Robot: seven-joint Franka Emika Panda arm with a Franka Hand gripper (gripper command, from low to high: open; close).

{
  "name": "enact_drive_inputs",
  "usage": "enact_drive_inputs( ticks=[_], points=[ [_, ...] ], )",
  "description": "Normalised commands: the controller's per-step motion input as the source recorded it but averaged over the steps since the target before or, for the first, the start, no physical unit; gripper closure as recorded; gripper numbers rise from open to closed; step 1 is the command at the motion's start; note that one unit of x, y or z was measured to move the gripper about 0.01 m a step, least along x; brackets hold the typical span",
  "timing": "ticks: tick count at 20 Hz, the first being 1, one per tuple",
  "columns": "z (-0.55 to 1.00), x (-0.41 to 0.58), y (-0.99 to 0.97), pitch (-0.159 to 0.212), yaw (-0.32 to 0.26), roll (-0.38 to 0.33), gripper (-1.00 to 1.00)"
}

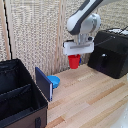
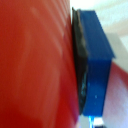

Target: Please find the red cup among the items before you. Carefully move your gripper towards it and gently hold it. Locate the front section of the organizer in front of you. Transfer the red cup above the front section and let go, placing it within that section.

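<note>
Behind everything, a wall of pale woven matting (image 1: 40, 35) fills the back of the room, ribbed in fine vertical lines. Below it spreads a light wooden tabletop (image 1: 87, 100) of long planks, its grain running diagonally across the exterior view.

My white arm (image 1: 85, 20) reaches in from the upper part of that view and bends down over the middle of the table.

At the exterior view's left, the organizer (image 1: 17, 95) sits on the table's near corner, a large black soft-sided bin with an inner divider splitting it into sections. At the exterior view's right stands a black hard-shelled box (image 1: 112, 52), close to the wall.

Beside the organizer's right wall, a dark blue flat panel (image 1: 44, 83) stands on edge. Just behind it a low blue bowl (image 1: 54, 81) rests on the wood.

My gripper (image 1: 74, 59) hangs under a flat white block, and it is pinching the red cup (image 1: 74, 62). The cup is lifted off the table, in the air between the organizer and the black box, above bare planks and well apart from the organizer.

In the wrist view, the cup's red side (image 2: 32, 65) fills most of the picture, with one blue fingertip (image 2: 96, 65) and its dark pad pressed flat against it.
</note>
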Motion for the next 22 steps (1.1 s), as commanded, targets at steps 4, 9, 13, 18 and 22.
enact_drive_inputs(
  ticks=[4,9,13,18,22],
  points=[
    [0.68,0.000,0.81,0.042,0.004,0.060,1.00],
    [0.65,0.000,0.84,0.025,0.000,0.065,1.00],
    [0.58,0.000,0.89,0.011,0.000,0.029,1.00],
    [0.45,-0.016,0.92,0.005,0.000,0.009,1.00],
    [0.30,-0.011,0.95,0.021,0.000,0.001,1.00]
  ],
)
